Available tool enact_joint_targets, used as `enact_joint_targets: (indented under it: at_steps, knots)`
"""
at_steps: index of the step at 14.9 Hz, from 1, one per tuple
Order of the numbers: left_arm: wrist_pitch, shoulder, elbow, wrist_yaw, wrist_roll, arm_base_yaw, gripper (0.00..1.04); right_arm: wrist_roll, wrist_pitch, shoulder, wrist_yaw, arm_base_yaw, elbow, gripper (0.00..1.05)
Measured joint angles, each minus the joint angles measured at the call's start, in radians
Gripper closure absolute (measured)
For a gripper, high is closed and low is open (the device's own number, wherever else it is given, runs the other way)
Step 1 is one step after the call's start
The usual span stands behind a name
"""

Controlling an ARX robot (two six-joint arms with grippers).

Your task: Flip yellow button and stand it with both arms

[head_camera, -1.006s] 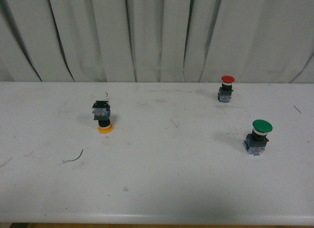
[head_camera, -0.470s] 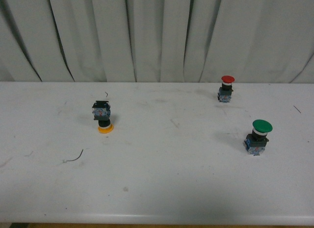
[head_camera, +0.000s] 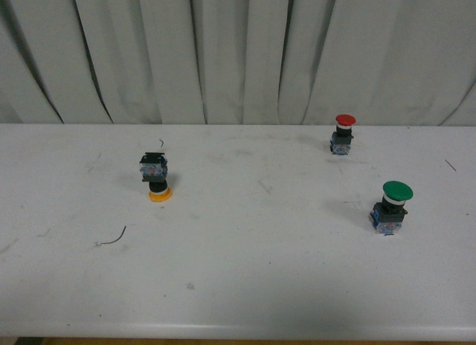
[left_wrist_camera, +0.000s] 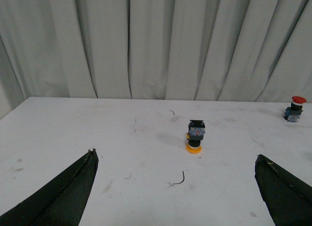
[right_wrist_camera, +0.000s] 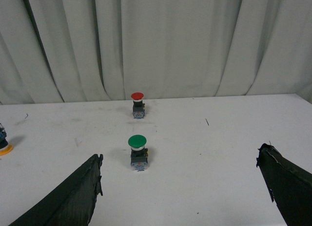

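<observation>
The yellow button stands upside down on the white table, left of centre, its yellow cap on the surface and the blue-and-black contact block on top. The left wrist view has the yellow button well ahead of my left gripper, which is open and holds nothing. Only a sliver of the yellow button shows at the edge of the right wrist view. My right gripper is open and holds nothing. Neither arm appears in the front view.
A red-capped button stands upright at the back right, and a larger green-capped button stands upright nearer on the right. A thin curl of wire lies in front of the yellow button. Grey curtains close off the back.
</observation>
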Motion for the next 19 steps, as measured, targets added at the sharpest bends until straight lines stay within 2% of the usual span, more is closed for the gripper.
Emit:
enact_joint_targets:
  at_steps: [9,10,11,13,15,17,19]
  knots:
    - [-0.012,0.002,0.002,-0.006,-0.003,-0.002,0.07,0.0,0.0,0.0,0.0,0.0,0.0,0.06]
    - [-0.198,0.092,0.074,-0.14,-0.066,-0.07,0.07,0.0,0.0,0.0,0.0,0.0,0.0,0.06]
    - [-0.264,0.199,0.14,-0.217,-0.138,-0.125,0.07,0.0,0.001,0.0,-0.001,0.0,0.0,0.06]
    - [-0.144,0.3,0.195,-0.227,-0.174,-0.121,0.07,0.0,0.0,0.0,0.0,0.0,0.0,0.06]
    - [0.08,0.544,0.271,-0.151,-0.173,-0.082,0.07,0.0,0.0,0.0,0.0,0.0,0.0,0.06]
    - [0.318,0.891,0.388,-0.071,-0.16,-0.074,0.07,0.0,0.0,0.0,0.0,0.0,0.0,0.06]
    - [0.431,1.222,0.573,-0.04,-0.137,-0.092,0.07,0.0,0.0,0.0,0.0,0.0,0.0,0.06]
